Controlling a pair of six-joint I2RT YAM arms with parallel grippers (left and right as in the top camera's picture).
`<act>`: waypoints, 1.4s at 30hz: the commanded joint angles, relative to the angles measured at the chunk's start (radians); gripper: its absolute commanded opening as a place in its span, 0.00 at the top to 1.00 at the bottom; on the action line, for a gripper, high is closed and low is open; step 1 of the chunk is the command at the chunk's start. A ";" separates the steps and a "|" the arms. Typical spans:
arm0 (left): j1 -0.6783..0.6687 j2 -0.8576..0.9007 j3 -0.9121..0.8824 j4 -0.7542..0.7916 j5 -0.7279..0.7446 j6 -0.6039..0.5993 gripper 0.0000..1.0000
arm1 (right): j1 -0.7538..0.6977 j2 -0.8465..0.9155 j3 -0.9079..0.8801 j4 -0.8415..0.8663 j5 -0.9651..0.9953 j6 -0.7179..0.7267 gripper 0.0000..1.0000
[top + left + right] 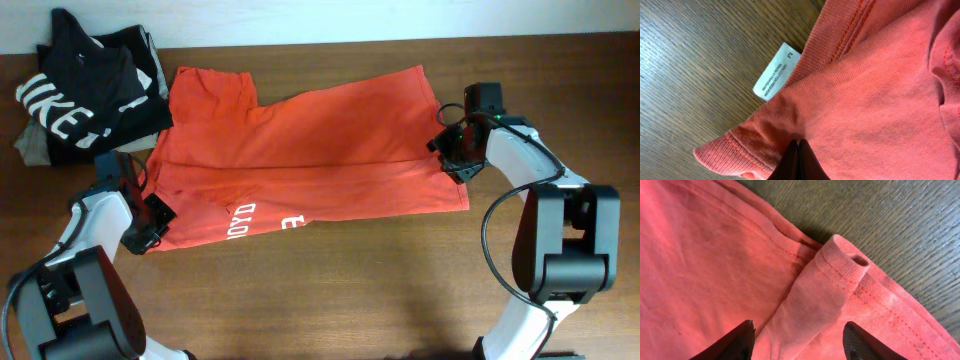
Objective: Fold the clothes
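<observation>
The clothes (300, 150), a red-orange T-shirt, lie spread across the table with white lettering (255, 218) near the front edge. My left gripper (152, 215) is at the shirt's lower left corner. In the left wrist view its tips (799, 143) are pressed together with a pucker of shirt fabric (880, 90) caught in them, beside the ribbed collar and the white neck label (776, 71). My right gripper (452, 150) is at the shirt's right edge. It stands open (799, 330) over a rolled-up fold of hem (835, 275), which lies between the fingers without being touched.
A black shirt with large white letters (85, 90) lies at the back left on top of a grey-olive garment (35, 148), close to the red shirt's sleeve. Bare wooden table (350, 290) runs along the front.
</observation>
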 commanded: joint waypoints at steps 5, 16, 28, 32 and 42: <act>-0.002 -0.023 0.011 0.003 0.000 -0.001 0.98 | 0.007 0.037 -0.006 0.046 0.028 0.028 0.44; -0.002 -0.023 0.011 0.010 -0.001 -0.001 0.98 | 0.007 0.037 -0.006 0.116 0.066 0.027 0.71; -0.002 -0.023 0.012 0.058 0.000 0.089 1.00 | 0.011 0.039 -0.006 0.217 0.123 0.027 0.69; -0.002 -0.023 0.012 0.059 0.000 0.108 1.00 | 0.012 0.039 -0.006 0.243 0.137 0.027 0.38; -0.002 -0.335 0.043 0.002 0.061 0.134 0.75 | 0.011 0.039 -0.005 0.248 0.117 0.027 0.01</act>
